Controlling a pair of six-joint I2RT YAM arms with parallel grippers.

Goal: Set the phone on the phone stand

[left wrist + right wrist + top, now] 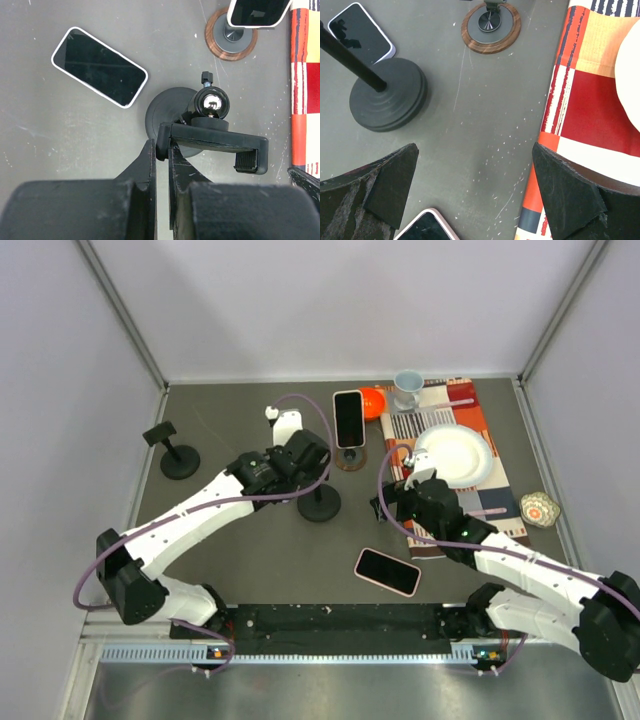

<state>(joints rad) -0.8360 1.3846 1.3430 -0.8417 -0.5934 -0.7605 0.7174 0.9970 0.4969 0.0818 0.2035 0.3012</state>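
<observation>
Across the middle of the room lies a dark grey tabletop [258, 560], matt, scuffed and flecked with pale specks, walled on three sides. Along its right edge a woven placemat [482, 412] in red, orange and cream stripes carries a round white plate [455, 455]; the mat's straight left hem borders a strip of bare tabletop.

At the centre stands the black phone stand [212, 137]: a round stepped base, a thin post, a shiny ball joint and a flat clamp bar on top. The left gripper [162, 152] is pinched narrow on the left end of that bar. The right gripper [475, 195] hangs spread wide over the bare strip between the stand's base and the mat.

A pink-edged phone [387, 571] lies flat, screen up and askew, toward the near edge and right of centre. A white-edged phone [100, 67] lies flat just beside the stand's base on its far-left side, hidden under the left arm from above. A third phone [348, 418] sits upright on a wood-rimmed stand [350, 458] near the far edge.

Another black stand [175, 452] is near the left edge, well apart. A pale cup [407, 390] and an orange round thing [373, 400] sit by the far edge; a small patterned dish [540, 508] sits by the right edge.
</observation>
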